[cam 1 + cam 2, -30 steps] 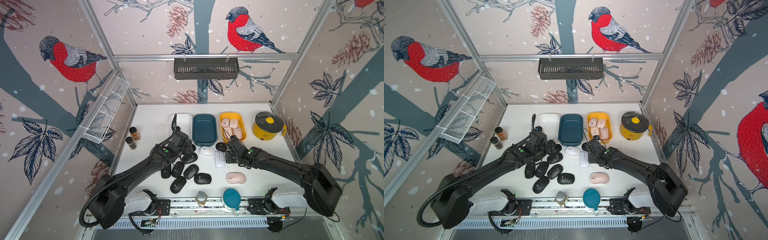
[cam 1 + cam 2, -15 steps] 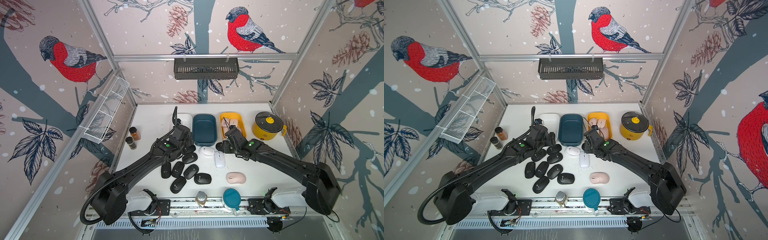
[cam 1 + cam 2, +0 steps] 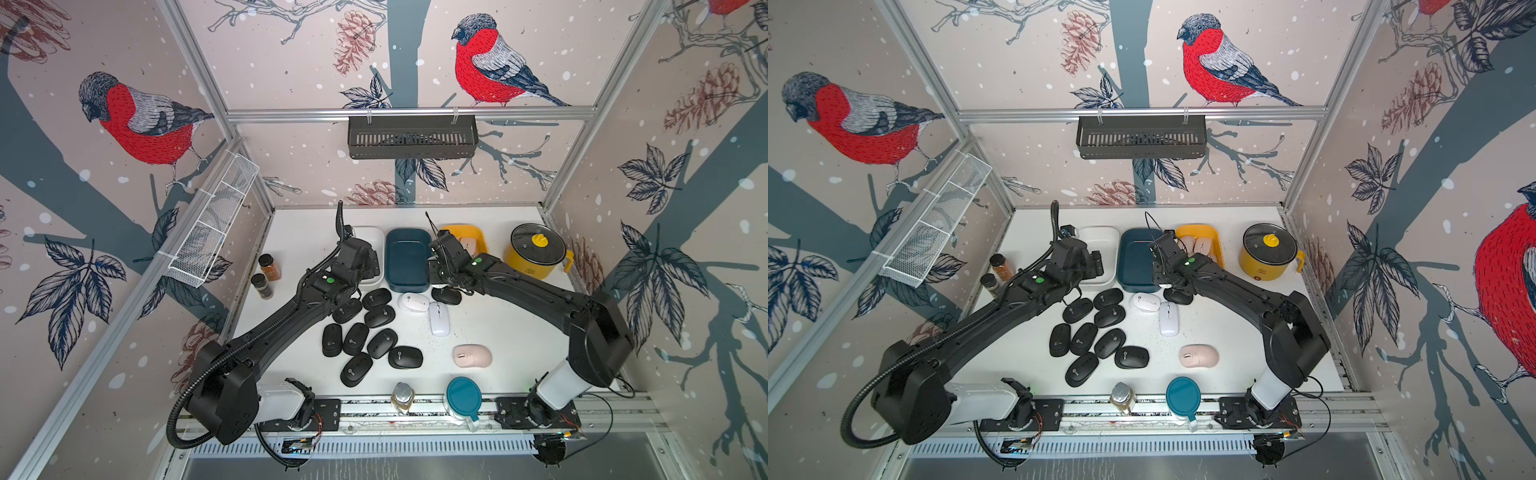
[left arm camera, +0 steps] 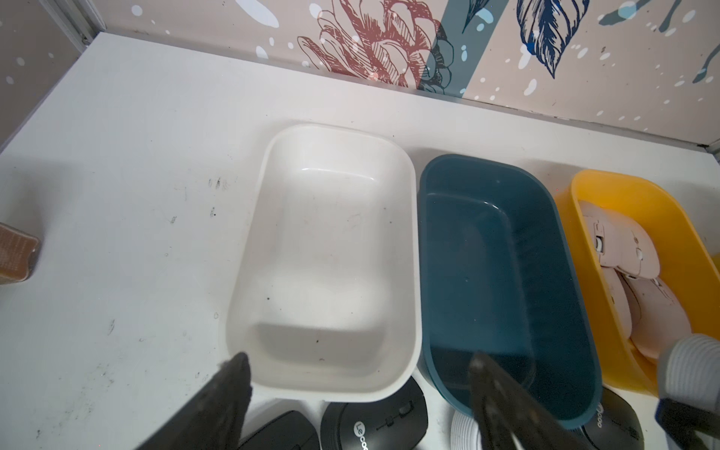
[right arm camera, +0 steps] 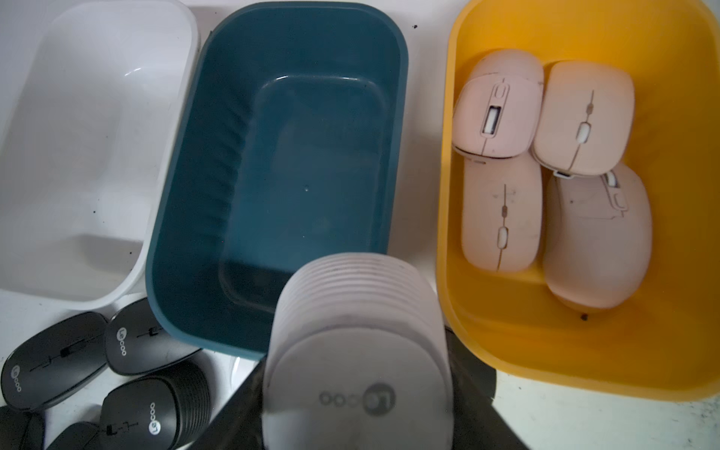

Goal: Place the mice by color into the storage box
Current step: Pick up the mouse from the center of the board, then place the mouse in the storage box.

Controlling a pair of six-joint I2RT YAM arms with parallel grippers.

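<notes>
Over the empty white bin [image 4: 335,130] our left jaws stand apart, holding nothing. By the teal bin [image 5: 195,202], at its front rim, our right jaws clamp a white mouse [image 5: 356,350]. Placing it seems underway; next it needs rim clearance, then release apart from the pink mice [image 5: 502,210].

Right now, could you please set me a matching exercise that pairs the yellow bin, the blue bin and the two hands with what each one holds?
Things:
1. yellow bin
2. blue bin
3. right hand
4. left hand

States:
A. open, holding nothing
B. shut on a white mouse
C. contains pink mice
D. has nothing inside

Pairs: 1-C, 2-D, 3-B, 4-A
</notes>
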